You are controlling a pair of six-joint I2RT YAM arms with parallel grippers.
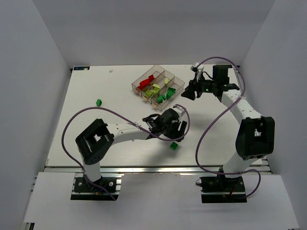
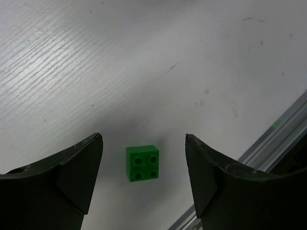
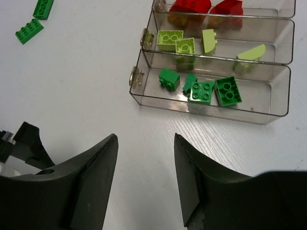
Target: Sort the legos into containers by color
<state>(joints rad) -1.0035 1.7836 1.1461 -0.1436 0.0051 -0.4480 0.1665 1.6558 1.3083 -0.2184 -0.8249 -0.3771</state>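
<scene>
Fingers point(image 2: 72, 167) spread wide, the left gripper point(image 2: 144, 140) hangs over a green brick point(image 2: 142, 163) that lies studs up on the table point(image 2: 144, 57) near its front edge, between the fingers but touching neither. The right gripper point(image 3: 145, 139) is likewise spread and holds nothing, near the clear trays point(image 3: 211, 114), where red bricks point(image 3: 192, 5), pale yellow-green bricks point(image 3: 170, 38) and dark green bricks point(image 3: 228, 91) lie in separate compartments. Another green brick point(image 1: 99, 102) lies alone well to the left.

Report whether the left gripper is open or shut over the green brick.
Open: the left gripper has its fingers apart on either side of the green brick, bare table showing between it and each finger.
</scene>
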